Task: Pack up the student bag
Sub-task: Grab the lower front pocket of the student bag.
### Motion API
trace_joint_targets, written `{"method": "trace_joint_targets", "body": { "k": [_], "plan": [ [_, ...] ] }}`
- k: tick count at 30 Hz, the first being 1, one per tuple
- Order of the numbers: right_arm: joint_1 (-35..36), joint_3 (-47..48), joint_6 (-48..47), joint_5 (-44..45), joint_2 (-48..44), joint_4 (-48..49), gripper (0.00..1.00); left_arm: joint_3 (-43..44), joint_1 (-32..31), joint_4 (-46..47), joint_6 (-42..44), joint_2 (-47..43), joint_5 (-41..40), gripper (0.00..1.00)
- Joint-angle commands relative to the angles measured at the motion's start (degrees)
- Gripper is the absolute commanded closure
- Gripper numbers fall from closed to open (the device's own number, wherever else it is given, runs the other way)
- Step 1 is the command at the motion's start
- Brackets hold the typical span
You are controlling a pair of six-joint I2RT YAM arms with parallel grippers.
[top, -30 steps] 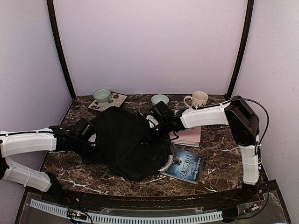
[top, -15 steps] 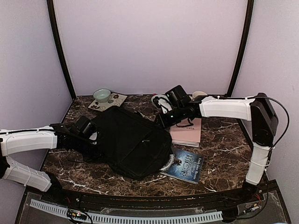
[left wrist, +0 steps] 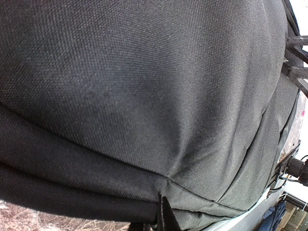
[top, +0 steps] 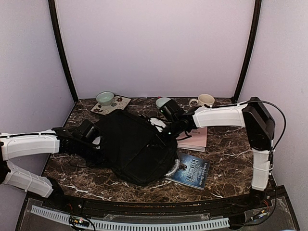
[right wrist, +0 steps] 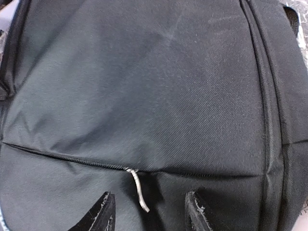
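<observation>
The student bag (top: pixel 134 147) is a large black backpack lying flat in the middle of the table, with its grey-white handle (top: pixel 172 168) at its near right edge. My left gripper (top: pixel 95 142) is at the bag's left edge; in the left wrist view black bag fabric (left wrist: pixel 144 96) fills the frame, with a fold pinched at the bottom. My right gripper (top: pixel 165 131) hovers over the bag's right part, open. In the right wrist view its fingertips (right wrist: pixel 103 211) straddle a silver zipper pull (right wrist: pixel 138 192) on the bag (right wrist: pixel 154 86) without touching it.
A pink book (top: pixel 196 138) and a blue book (top: pixel 188 171) lie right of the bag, the blue one partly under it. A cup (top: pixel 205 101), two pale green bowls (top: pixel 105 97) (top: pixel 162 101) and a patterned mat (top: pixel 114 105) stand along the back.
My right gripper swung back towards the cup, then came forward and down again over the bag's right side. The left arm and the bag have barely moved.
</observation>
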Motion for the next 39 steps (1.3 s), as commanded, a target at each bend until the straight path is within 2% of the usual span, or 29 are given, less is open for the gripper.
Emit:
{"method": "trace_joint_targets", "body": {
  "k": [1,4,9,13,16,17,26,32,39],
  "plan": [
    [0.6,1.8,-2.0,-0.6,1.7,-0.2,0.5,-0.2,-0.2,0.9,1.0,-0.7,1.4,1.0],
    [1.4,0.1,-1.9,0.2,1.5,0.7,0.53,-0.4,-0.2,0.9,0.9,-0.9,1.3,1.0],
    [2.1,-2.0,-1.1,0.4,1.6,2.4,0.65,-0.4,-0.2,1.1,1.0,-0.8,1.3,1.0],
    [2.2,-2.0,1.2,-1.1,2.5,4.2,0.8,0.1,-0.3,1.3,1.2,-0.3,1.2,1.0],
    [2.3,-2.0,2.0,0.8,2.6,5.2,0.98,0.4,-0.3,1.3,1.4,0.3,1.3,1.0],
    [2.3,-2.1,2.1,1.9,2.4,5.3,1.0,0.5,-0.2,1.3,1.4,0.4,1.3,1.0],
    [0.6,0.7,1.8,12.9,2.5,0.8,1.0,0.3,-0.3,-0.8,0.5,-1.8,-0.7,1.0],
    [-1.2,0.5,4.2,12.9,2.2,1.0,1.0,-0.8,-0.2,-1.5,-0.2,-3.0,-1.2,1.0],
    [-2.4,1.0,6.5,17.7,1.9,-0.1,1.0,-1.4,-0.2,-1.8,-1.3,-4.1,-1.7,1.0]
  ]
}}
